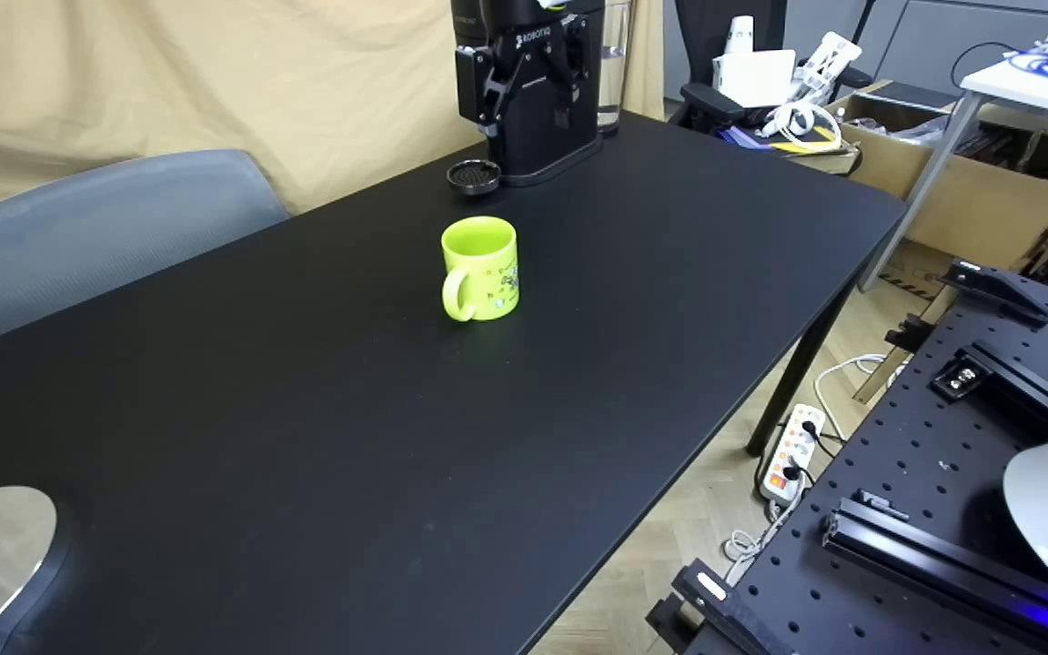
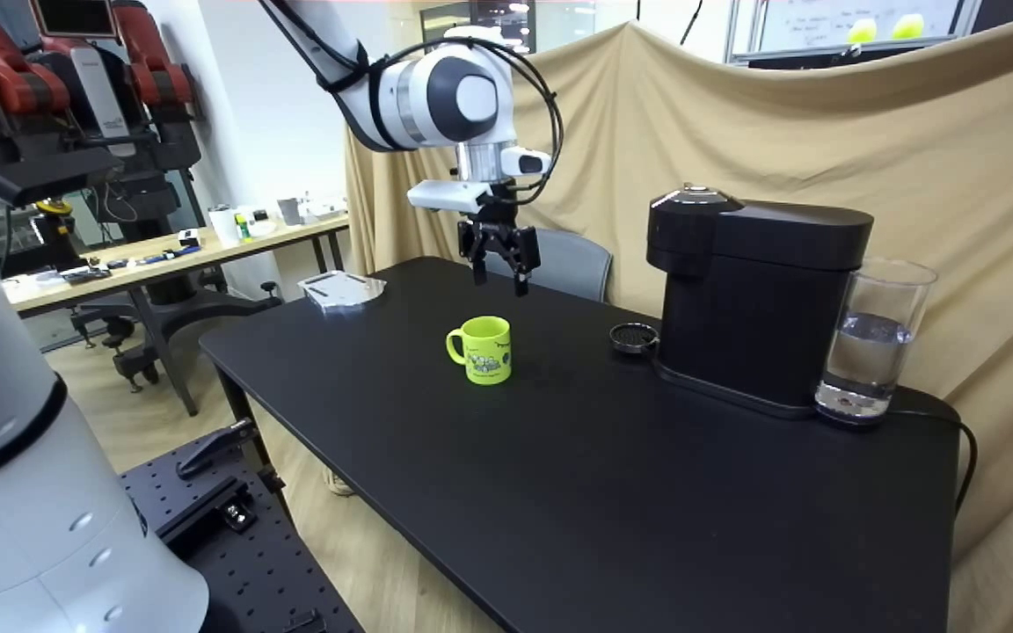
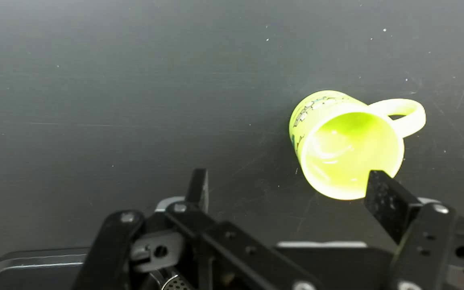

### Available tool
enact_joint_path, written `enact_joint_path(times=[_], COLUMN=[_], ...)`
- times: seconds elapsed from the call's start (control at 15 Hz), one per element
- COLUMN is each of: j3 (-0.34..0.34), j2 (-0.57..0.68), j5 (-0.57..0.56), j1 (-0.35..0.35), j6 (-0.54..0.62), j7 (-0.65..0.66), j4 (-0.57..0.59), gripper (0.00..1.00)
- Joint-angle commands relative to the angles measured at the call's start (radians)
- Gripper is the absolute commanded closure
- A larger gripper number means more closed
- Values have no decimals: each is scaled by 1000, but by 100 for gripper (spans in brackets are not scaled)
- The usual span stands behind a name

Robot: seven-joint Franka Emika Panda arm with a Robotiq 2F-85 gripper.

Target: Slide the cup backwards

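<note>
The cup is a lime-green mug with a printed side and a handle. It stands upright on the black table [image 1: 287,473] in both exterior views [image 1: 492,280] [image 2: 488,359]. In the wrist view the cup [image 3: 351,141] is right of the middle, with its opening facing the camera and its handle toward the right. My gripper [image 3: 288,179] is open, with nothing between its fingers. The right finger overlaps the cup's lower rim in that view. In an exterior view the gripper [image 2: 500,280] hangs above and apart from the cup; it also shows at the top in an exterior view [image 1: 531,111].
A black coffee machine [image 2: 744,316] with a clear water tank [image 2: 867,360] stands at the table's end. A small round drip tray [image 2: 634,338] sits in front of it. A shiny metal plate [image 2: 342,288] lies at the opposite end. A chair [image 1: 115,236] stands against the long edge.
</note>
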Motion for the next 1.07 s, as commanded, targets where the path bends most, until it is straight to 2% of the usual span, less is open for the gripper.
enact_joint_path(times=[0.0,0.67,0.93,1.0], j3=[-24,-54,-57,-54], j2=[29,248,304,316], j5=[-17,-40,-37,-31], j1=[21,69,91,91], j6=[10,87,65,59], j7=[3,-5,-30,-41], j4=[13,137,190,199], gripper=[0,0,0,25])
